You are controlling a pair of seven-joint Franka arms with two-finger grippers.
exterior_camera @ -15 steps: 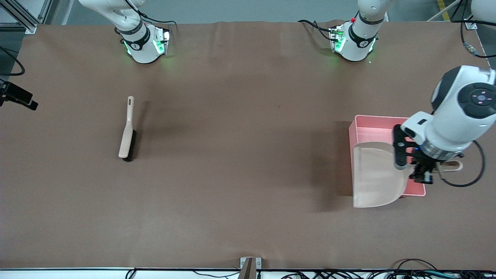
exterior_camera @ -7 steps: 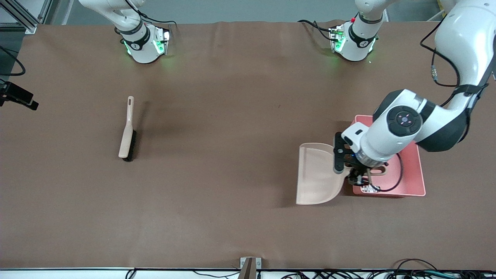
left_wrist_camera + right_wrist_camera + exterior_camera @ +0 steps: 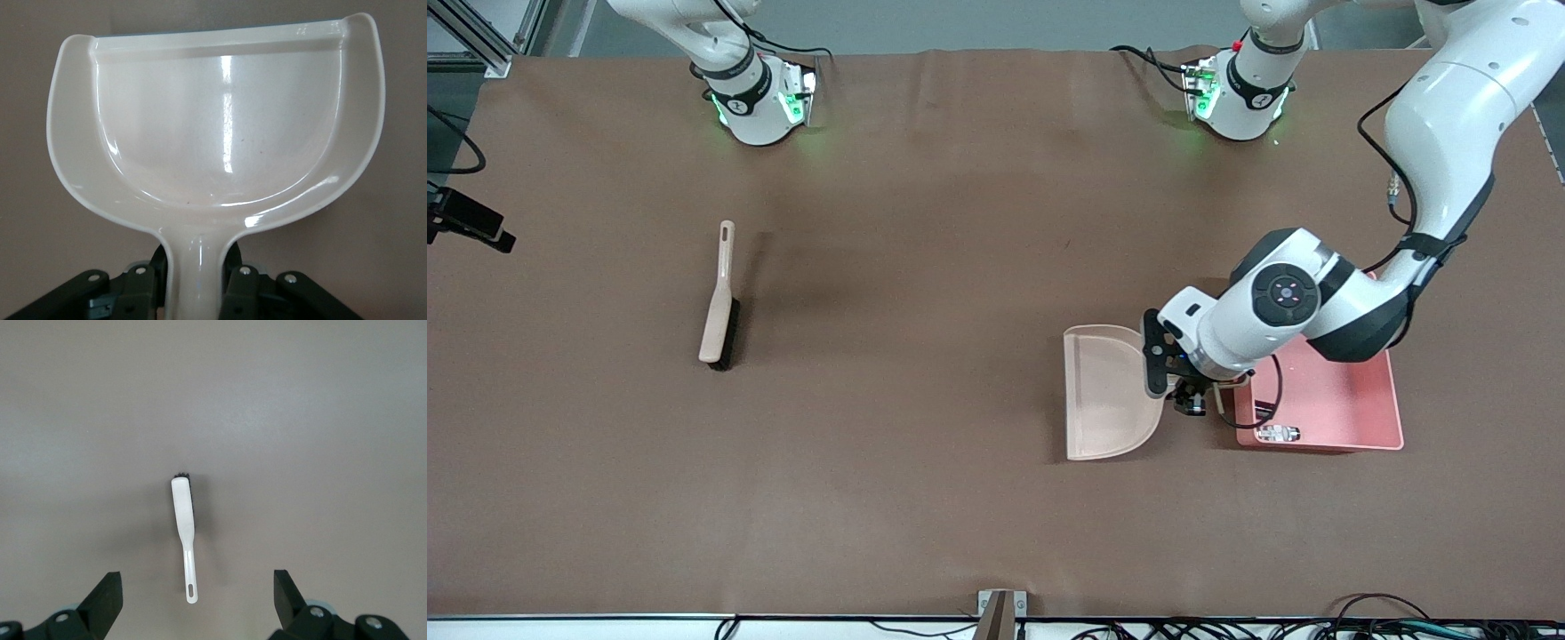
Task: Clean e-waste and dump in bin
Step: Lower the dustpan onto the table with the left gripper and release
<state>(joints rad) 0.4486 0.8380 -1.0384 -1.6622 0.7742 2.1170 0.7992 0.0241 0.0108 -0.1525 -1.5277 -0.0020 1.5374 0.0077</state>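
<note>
We see the brown surface carrying the pink bin toward the left arm's end. Inside the bin, by its wall nearest the front camera, lies a small white-grey piece of e-waste. Just beside the bin, toward the right arm's end, the beige dustpan is held level over the surface, the left gripper clamped on its handle. A brush lies toward the right arm's end, well apart. High above the brush, the waiting right gripper hangs with its fingers spread wide.
</note>
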